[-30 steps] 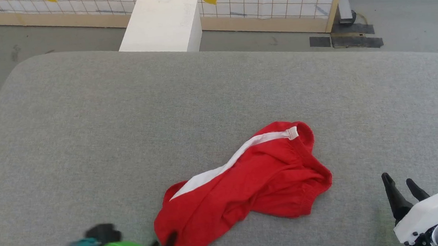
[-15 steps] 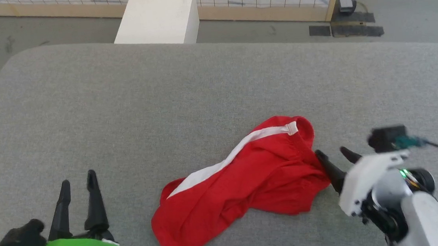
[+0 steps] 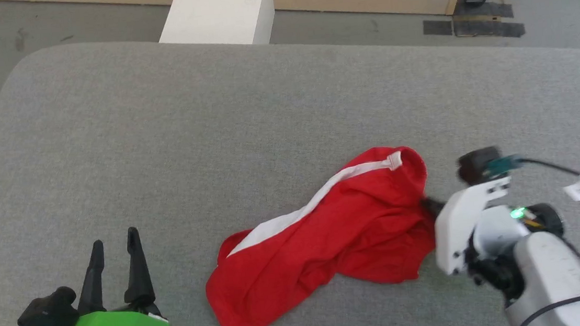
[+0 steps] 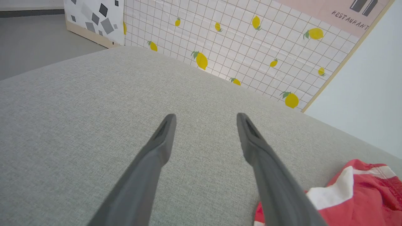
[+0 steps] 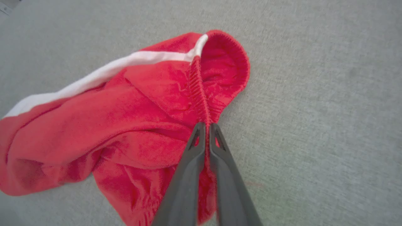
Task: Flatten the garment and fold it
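Observation:
The garment (image 3: 328, 238) is a crumpled red pair of shorts with a white side stripe, lying on the grey cushion (image 3: 214, 138). My right gripper (image 3: 426, 204) sits at its right edge, fingers closed on the gathered waistband. In the right wrist view the garment (image 5: 125, 119) bunches around that gripper (image 5: 207, 126), whose jaws pinch a ribbed seam of red fabric. My left gripper (image 3: 114, 242) stands open at the lower left, well clear of the cloth. The left wrist view shows the left gripper (image 4: 205, 116) spread wide over bare cushion, with the garment (image 4: 355, 191) at its lower right.
A white box (image 3: 219, 14) stands on the floor beyond the cushion's far edge. Behind it runs a lemon-patterned grid panel (image 4: 235, 40) with a wooden frame. Dark tape patches (image 3: 472, 29) mark the grey floor at the upper right.
The right gripper reached the garment's right edge and shut on the waistband. The left gripper moved away from the lower left corner, drew left and opened wide. The camera tilted down.

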`<state>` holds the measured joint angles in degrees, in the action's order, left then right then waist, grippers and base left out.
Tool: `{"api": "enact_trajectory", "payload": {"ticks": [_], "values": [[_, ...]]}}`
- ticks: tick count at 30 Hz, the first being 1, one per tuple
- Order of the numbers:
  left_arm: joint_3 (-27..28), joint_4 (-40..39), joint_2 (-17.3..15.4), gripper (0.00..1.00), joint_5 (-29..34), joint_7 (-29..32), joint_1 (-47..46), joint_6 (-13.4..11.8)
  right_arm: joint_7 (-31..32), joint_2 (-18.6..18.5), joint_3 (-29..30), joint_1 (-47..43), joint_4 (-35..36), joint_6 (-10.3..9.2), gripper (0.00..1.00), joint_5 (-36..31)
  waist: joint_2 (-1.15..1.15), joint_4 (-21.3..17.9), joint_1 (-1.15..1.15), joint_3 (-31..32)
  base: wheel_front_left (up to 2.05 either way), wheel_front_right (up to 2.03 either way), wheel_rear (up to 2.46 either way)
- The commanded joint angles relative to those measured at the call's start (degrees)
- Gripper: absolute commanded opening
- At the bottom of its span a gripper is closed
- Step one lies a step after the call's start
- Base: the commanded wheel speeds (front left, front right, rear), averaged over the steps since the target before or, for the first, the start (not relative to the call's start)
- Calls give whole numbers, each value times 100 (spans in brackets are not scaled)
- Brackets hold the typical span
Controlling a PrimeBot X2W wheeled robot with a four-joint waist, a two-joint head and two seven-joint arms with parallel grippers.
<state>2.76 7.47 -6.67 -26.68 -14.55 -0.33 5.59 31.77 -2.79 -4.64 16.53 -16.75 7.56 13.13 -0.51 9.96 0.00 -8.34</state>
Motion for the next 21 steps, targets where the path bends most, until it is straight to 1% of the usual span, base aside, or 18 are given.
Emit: {"api": "enact_trajectory", "payload": {"ticks": [1,2,4,5,10,12,15,16,17,20,21], "values": [[1,-25,54,100,62,-42,-103,53,-111,-9,173,4,140,-8,0,103,51,-44,0,75,0,0,0],[2,-55,75,100,78,-42,-109,69,-167,-9,352,-74,254,-8,0,175,51,-55,0,109,0,0,0],[-10,-53,107,100,102,-43,-96,90,-215,-9,726,-287,514,-8,0,93,51,-81,0,159,0,0,0],[-21,-44,129,100,132,-43,-81,106,-219,-9,1185,-586,826,-8,0,58,51,-113,0,188,0,0,0],[-93,34,163,100,146,-44,-12,135,-39,-9,2220,-1532,1417,-8,0,7,51,-229,0,233,0,0,0],[-137,82,165,100,149,-44,12,143,169,-9,2431,-1900,1457,-8,0,-7,51,-288,0,240,0,0,0],[-186,196,151,100,115,-37,38,150,483,-9,2426,-2257,1370,-8,0,165,51,-385,0,254,0,0,0],[-202,230,144,100,94,-14,33,151,437,-9,2424,-2271,1368,-8,5,271,51,-410,0,254,0,0,0],[-217,257,137,100,74,7,27,153,324,-9,2428,-2252,1370,-8,100,391,51,-439,0,259,0,0,0],[-336,296,131,100,-6,165,-34,161,-290,-9,2539,-2082,1353,-8,100,761,51,-510,0,290,0,0,0],[-415,285,133,100,-51,264,-82,165,-588,-9,2627,-2003,1371,-8,100,795,51,-523,0,300,0,0,0]]}}
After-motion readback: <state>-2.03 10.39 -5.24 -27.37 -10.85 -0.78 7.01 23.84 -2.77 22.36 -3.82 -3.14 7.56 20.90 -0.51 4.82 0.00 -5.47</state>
